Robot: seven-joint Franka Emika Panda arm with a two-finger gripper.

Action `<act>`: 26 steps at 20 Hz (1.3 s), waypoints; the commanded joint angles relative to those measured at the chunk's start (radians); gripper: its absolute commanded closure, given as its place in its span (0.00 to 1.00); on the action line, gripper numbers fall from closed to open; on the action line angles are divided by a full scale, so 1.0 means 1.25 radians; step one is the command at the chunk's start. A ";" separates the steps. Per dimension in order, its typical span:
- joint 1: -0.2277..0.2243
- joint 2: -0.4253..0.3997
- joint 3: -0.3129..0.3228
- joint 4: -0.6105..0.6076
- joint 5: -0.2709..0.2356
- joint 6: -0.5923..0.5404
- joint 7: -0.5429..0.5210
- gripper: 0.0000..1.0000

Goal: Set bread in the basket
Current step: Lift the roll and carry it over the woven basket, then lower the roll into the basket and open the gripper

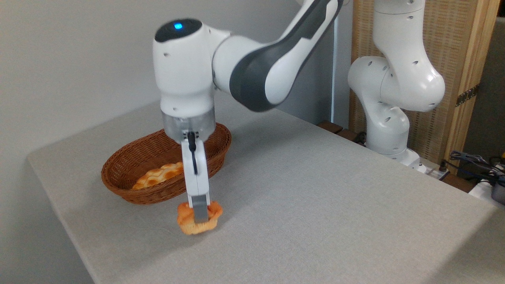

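The gripper [200, 216] has the bread [199, 221] pinched between its fingers, the grey pad of the near finger pressed flat against the bun's side. The far finger is hidden behind it, so how deep the grip sits is hard to judge. The bun hangs just in front of the wicker basket [130, 193], close beside its near rim and seemingly a little clear of the grey tablecloth [315, 189], with a faint shadow beneath it. Inside the basket, a braided golden loaf [159, 176] lies toward the front.

The job now is clearance: lift until the bun's underside clears that flared rim, carry it back over the basket, and aim for the bare weave behind the loaf. Lower it close before letting go, so it won't roll out.
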 commanded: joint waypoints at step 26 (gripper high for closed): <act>-0.075 0.032 -0.224 0.134 -0.011 -0.042 -0.637 0.00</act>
